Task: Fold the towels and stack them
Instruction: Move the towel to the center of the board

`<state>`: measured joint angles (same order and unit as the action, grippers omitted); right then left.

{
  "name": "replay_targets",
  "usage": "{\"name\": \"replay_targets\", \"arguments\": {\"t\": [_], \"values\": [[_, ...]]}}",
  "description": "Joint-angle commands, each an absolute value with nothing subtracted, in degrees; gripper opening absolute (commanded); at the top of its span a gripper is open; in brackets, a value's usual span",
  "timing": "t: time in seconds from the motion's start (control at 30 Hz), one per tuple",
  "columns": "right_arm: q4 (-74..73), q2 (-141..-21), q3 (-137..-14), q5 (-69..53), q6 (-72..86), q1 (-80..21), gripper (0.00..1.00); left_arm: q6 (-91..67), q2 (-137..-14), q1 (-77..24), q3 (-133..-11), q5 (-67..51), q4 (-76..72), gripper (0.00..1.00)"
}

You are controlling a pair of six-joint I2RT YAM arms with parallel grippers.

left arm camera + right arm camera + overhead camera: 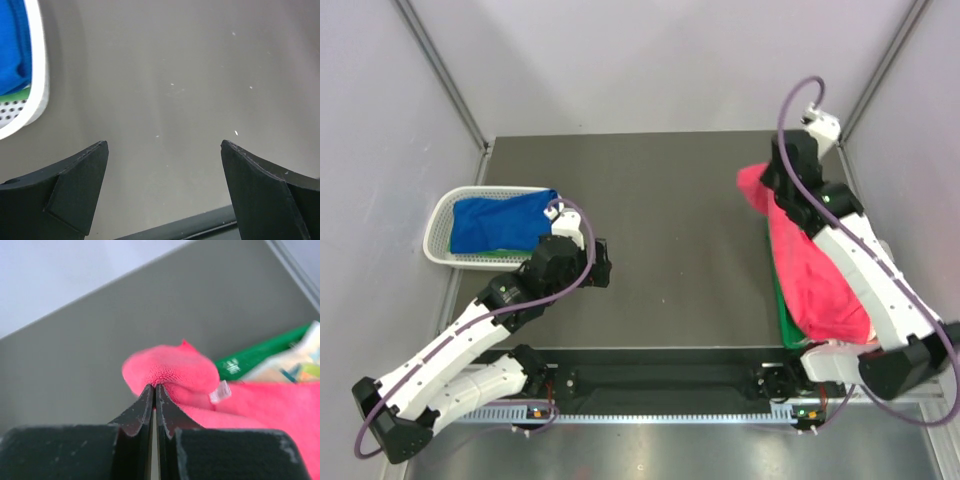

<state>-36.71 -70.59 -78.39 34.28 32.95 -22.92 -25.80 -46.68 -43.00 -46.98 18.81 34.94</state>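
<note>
A pink-red towel (810, 260) hangs stretched along the right side of the table, over a green tray (782, 320). My right gripper (767, 182) is shut on its far corner and holds it up; in the right wrist view the jaws (154, 388) pinch the pink-red towel (170, 371), with a white label beside them. A blue towel (500, 220) lies in the white mesh basket (442, 215) at the left. My left gripper (603, 263) is open and empty above bare table just right of the basket; its fingers (75, 185) stand wide apart.
The dark grey tabletop (670, 250) lies between the arms. A printed cloth (295, 365) shows on the green tray (260, 355) in the right wrist view. Grey walls enclose the table on the left, back and right.
</note>
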Motion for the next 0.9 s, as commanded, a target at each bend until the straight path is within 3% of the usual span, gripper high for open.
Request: {"name": "replay_targets", "arguments": {"t": [0.0, 0.27, 0.5, 0.73, 0.83, 0.87], "values": [[-35.2, -78.1, -91.4, 37.1, 29.3, -28.5, 0.0, -27.9, -46.8, -43.1, -49.7, 24.0, 36.1, 0.99], [-33.0, -94.0, -108.1, 37.0, 24.8, -43.0, 0.0, -31.4, -46.4, -42.8, -54.3, 34.0, 39.7, 0.99], [-33.8, -106.2, -132.7, 31.7, 20.8, -45.6, 0.0, -31.1, -46.6, -42.3, -59.3, 37.0, 41.7, 0.99], [-28.9, -106.4, -134.6, 26.3, 18.5, -46.0, 0.0, -31.0, -46.5, -42.1, -62.0, 39.8, 42.7, 0.99], [-25.8, -101.9, -125.5, 23.8, 20.1, -47.0, 0.0, -31.5, -46.1, -42.1, -62.5, 40.9, 43.2, 0.99], [-23.9, -100.3, -117.2, 23.5, 20.6, -47.7, 0.0, -31.6, -46.0, -42.1, -62.5, 41.3, 43.3, 0.99]]}}
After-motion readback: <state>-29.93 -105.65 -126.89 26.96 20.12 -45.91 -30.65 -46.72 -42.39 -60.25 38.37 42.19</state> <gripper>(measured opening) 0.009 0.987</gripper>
